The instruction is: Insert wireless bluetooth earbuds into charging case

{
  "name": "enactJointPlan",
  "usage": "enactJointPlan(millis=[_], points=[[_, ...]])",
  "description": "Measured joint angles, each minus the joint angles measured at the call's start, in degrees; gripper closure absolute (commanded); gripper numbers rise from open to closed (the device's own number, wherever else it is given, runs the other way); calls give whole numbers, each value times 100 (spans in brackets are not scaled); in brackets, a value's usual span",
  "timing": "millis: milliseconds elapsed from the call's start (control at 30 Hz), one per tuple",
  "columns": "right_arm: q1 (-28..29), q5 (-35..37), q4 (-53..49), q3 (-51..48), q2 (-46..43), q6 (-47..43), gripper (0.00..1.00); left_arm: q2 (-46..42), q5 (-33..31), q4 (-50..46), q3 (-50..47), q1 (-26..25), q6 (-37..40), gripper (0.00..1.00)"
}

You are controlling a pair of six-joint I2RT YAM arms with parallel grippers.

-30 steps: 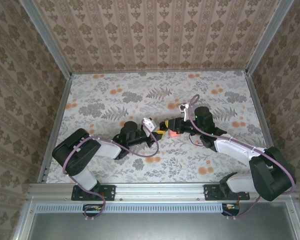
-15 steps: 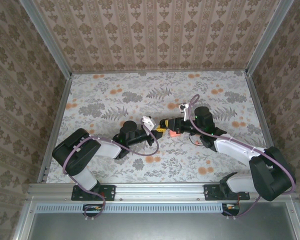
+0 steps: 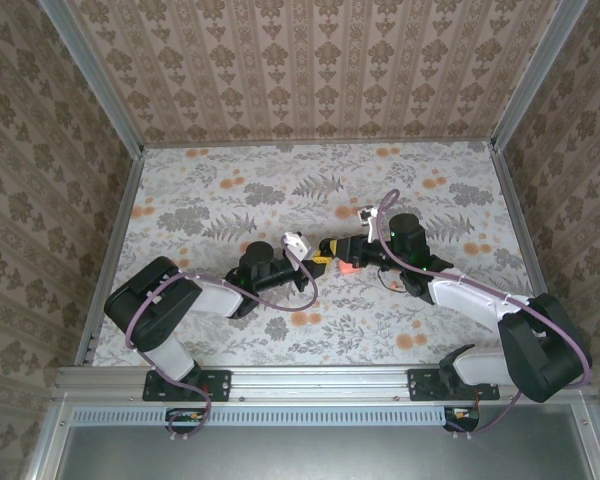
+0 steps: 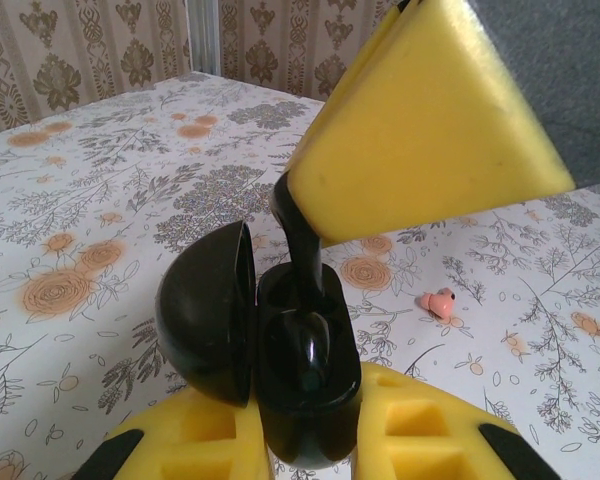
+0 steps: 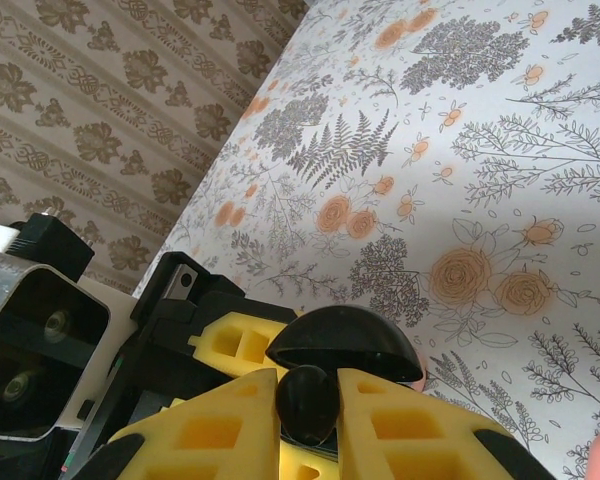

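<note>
**A:** What is the right gripper (image 5: 308,408) doing?

**B:** It is pinching a dark earbud (image 4: 302,235) narrowly between its yellow pads. The stem is pointing down into the charging case (image 4: 305,375), with the tip just entering a well. The left gripper (image 4: 305,450) is clamping the case from both sides, and the lid (image 4: 205,310) is hanging open beside it.

**A:** So what is worrying him?

**B:** He is judging that the stem is going in at a tilt. If the arm is pushing down off-line, the stem is likely to catch on the well's rim. The case could then pivot or slide between the left pads, since its shell looks glossy and rounded.

**A:** And the earbud itself?

**B:** It is smooth too, so a harder squeeze is risking it squirting out sideways. Letting go early is risking it sitting proud, which could stop the lid from closing. The big right finger is also working just beside the lid and could knock it shut.

**A:** What about that pink piece (image 4: 438,302) lying on the table (image 4: 100,200)?

**B:** It is lying well apart from the case. It is not the second earbud, but it is too small to tell what it is.
</note>
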Motion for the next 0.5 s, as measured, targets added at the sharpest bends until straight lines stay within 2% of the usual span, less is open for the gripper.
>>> enactJointPlan(millis=[267, 500], points=[[0, 7, -2, -79, -46, -37, 77, 0, 2, 20, 0, 0, -2, 87], [0, 7, -15, -105, -50, -96, 66, 0, 0, 46, 0, 7, -2, 87]])
